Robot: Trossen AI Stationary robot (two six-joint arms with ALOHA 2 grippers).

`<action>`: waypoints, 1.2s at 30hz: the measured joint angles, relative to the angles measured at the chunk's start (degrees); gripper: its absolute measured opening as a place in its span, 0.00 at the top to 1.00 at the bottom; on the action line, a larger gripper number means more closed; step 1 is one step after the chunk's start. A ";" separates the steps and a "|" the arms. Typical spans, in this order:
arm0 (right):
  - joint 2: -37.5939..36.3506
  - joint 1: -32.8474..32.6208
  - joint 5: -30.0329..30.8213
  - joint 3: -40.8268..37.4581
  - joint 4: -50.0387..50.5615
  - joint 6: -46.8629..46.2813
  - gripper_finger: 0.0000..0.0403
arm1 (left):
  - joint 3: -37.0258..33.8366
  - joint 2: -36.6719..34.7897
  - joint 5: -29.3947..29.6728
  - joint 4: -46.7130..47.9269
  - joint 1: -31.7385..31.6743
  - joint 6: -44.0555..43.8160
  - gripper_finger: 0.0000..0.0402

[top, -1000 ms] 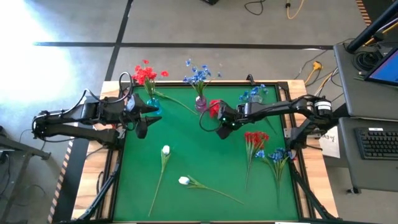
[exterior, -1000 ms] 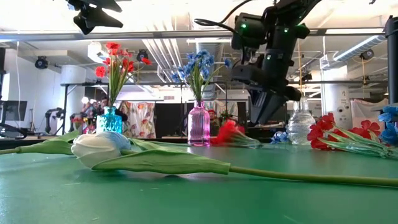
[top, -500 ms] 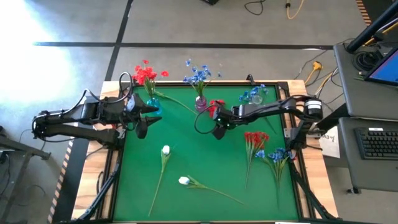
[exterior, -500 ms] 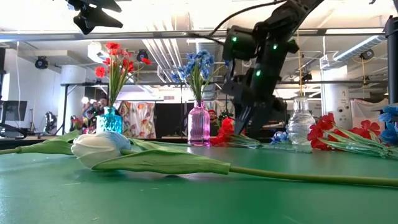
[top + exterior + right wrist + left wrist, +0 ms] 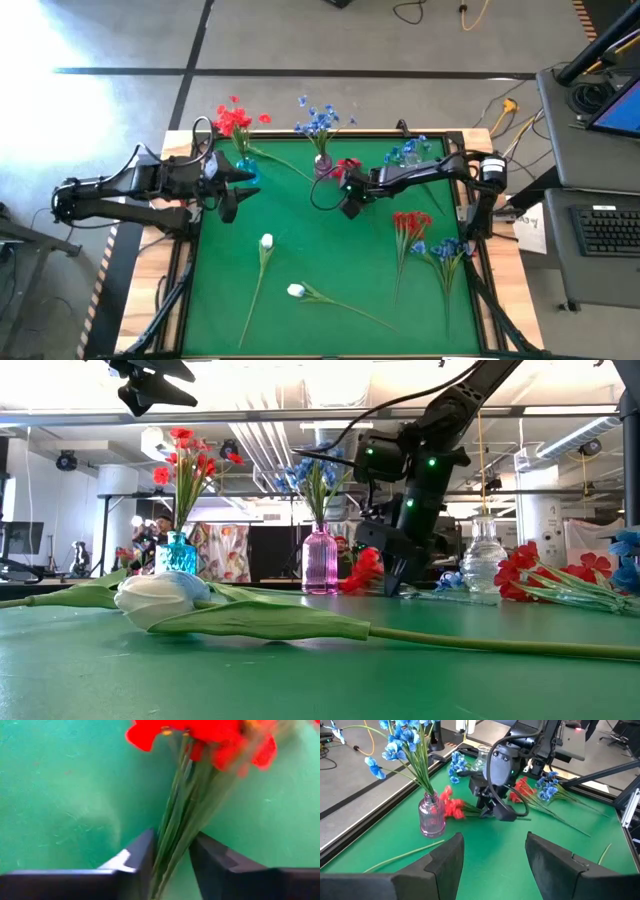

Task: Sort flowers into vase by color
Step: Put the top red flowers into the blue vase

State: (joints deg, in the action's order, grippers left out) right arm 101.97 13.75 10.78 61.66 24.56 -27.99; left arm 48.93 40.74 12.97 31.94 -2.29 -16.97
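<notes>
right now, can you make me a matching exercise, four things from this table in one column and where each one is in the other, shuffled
Things:
1. teal vase
2. pink vase
3. white tulips
4. right gripper

Places or states:
A. lying flat on the green mat, in no vase
B. jaws closing around the stems of a red flower bunch lying on the mat
C. holds blue flowers
D. holds red flowers

Pairs: 1-D, 2-C, 3-A, 4-B
</notes>
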 joint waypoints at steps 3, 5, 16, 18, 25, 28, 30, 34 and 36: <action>0.37 -0.12 0.04 0.08 -0.21 0.08 0.83 | 0.00 0.20 0.00 0.00 0.01 0.00 0.50; -0.26 -0.51 -0.11 0.08 0.33 -0.17 0.89 | 0.00 0.22 0.00 0.00 0.01 -0.01 0.50; -14.56 -6.74 -0.69 -0.20 8.13 -0.80 0.95 | 0.00 0.31 0.01 -0.03 0.01 0.00 0.50; -17.40 -8.40 -0.61 -0.62 5.35 0.87 0.95 | 0.00 0.36 0.03 -0.08 0.00 0.00 0.50; -29.10 -10.24 -0.16 -10.69 -19.61 12.39 0.95 | 0.00 0.38 0.15 -0.26 0.01 0.00 0.50; -34.01 -9.79 0.83 -18.04 -32.75 17.70 0.95 | 0.00 0.38 0.15 -0.24 0.01 0.00 0.50; -36.51 -9.24 1.49 -23.36 -44.36 21.00 0.95 | 0.00 0.42 0.15 -0.24 0.01 0.03 0.50; -38.62 -7.72 3.76 -32.53 -66.93 25.59 0.96 | 0.00 0.45 1.34 -0.38 0.01 0.74 0.50; -38.82 -6.61 6.76 -35.69 -74.48 28.04 0.96 | 0.00 0.47 2.04 -0.52 0.01 0.87 0.50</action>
State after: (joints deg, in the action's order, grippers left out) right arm 63.15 7.14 17.54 25.97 -49.92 0.05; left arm 48.93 41.21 15.01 31.42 -2.28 -16.10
